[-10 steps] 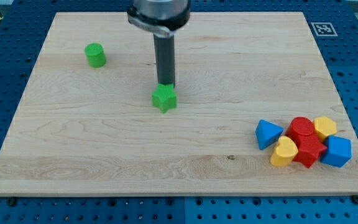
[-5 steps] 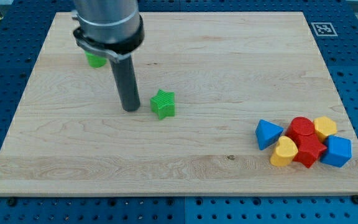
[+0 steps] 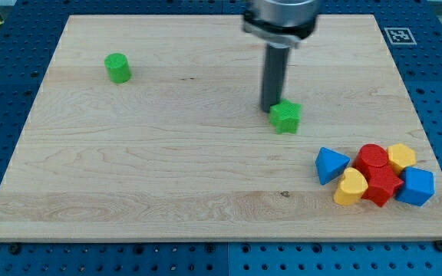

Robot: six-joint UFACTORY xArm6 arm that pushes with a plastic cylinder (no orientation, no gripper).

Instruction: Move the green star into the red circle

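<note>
The green star (image 3: 286, 117) lies on the wooden board right of centre. My tip (image 3: 272, 107) stands at the star's upper left edge, touching or nearly touching it. The red circle (image 3: 372, 157) sits in a cluster of blocks at the lower right, well to the right of and below the star. The rod rises from the tip to the view's top.
Around the red circle are a blue triangle (image 3: 331, 165), a yellow heart (image 3: 351, 188), a red block (image 3: 382, 187), a yellow block (image 3: 401, 156) and a blue block (image 3: 417, 186). A green cylinder (image 3: 117, 68) stands at the upper left. The board's right edge (image 3: 424, 115) is near the cluster.
The green star has slid to the right, from the board's middle towards the cluster. My tip went from the star's left side to its upper left edge, moving right with it.
</note>
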